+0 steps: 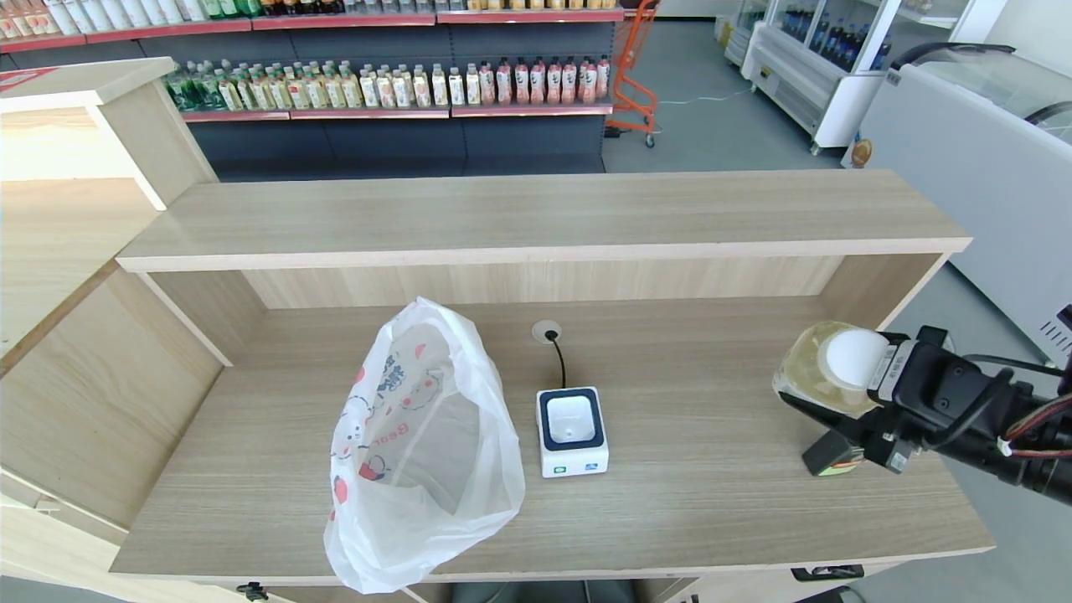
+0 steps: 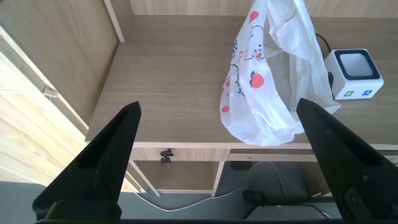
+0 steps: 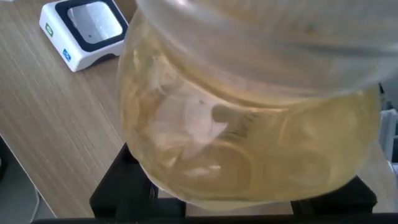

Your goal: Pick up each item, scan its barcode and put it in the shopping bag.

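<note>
A clear jar with a white lid (image 1: 829, 364) and yellowish contents is held up above the right end of the wooden counter, with my right gripper (image 1: 825, 419) shut on it. Up close, the jar (image 3: 249, 124) shows pale slices inside. The white barcode scanner (image 1: 572, 430) stands mid-counter, its window facing up, and appears again as the scanner (image 3: 87, 31). Left of it stands the white printed shopping bag (image 1: 419, 444), mouth open toward the front. My left gripper (image 2: 217, 162) hangs open off the counter's front edge, in front of the bag (image 2: 273, 74) and higher than the counter top.
A raised wooden ledge (image 1: 536, 218) and side walls box in the counter. The scanner's black cable (image 1: 557, 356) runs to a hole at the back. Store shelves with bottles (image 1: 394, 84) and freezers stand beyond.
</note>
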Motion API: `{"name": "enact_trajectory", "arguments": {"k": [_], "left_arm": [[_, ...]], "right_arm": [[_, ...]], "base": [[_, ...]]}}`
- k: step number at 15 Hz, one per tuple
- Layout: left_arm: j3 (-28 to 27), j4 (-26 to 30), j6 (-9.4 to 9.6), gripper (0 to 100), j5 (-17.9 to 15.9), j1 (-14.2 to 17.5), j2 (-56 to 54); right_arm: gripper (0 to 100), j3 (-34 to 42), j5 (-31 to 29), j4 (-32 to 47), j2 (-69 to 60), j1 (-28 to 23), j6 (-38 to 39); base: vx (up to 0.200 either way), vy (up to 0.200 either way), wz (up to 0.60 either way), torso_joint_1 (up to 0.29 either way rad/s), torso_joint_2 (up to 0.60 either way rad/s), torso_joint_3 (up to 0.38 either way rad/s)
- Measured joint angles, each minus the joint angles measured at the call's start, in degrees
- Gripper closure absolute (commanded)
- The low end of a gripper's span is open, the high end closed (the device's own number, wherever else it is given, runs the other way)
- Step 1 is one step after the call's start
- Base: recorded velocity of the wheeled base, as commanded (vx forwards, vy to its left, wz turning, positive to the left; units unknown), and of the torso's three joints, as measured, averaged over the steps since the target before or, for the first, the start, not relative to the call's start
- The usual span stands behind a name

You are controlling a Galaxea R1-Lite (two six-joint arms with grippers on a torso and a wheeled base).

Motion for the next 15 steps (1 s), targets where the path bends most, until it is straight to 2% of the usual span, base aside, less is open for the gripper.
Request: {"name": "enact_trajectory", "arguments": {"k": [4, 6, 10, 15], "left_arm": [[0.0, 0.0, -0.06, 0, 0.0, 0.0, 0.0], [0.0, 0.0, -0.12, 0, 0.02, 0.0, 0.0], [0.0, 0.02, 0.0, 0, 0.04, -0.04, 0.0], [0.0, 0.0, 0.0, 0, 0.0, -0.06, 0.0]], "right_arm": [[100, 0.8, 0.2, 0.0, -0.69, 0.0, 5.85], [100, 1.13, 2.93, 0.01, -0.02, 0.0, 6.89], [100, 1.24, 6.29, -0.16, 3.28, -0.44, 7.74], [100, -0.44, 13.8, -0.71, 10.81, -2.18, 5.66]], "base": [[0.0, 0.2, 0.0, 0.006, 0.0, 0.002], [0.0, 0.2, 0.0, 0.0, 0.01, 0.0], [0.0, 0.0, 0.0, 0.0, 0.0, 0.0], [0.0, 0.0, 0.0, 0.0, 0.0, 0.0]]}}
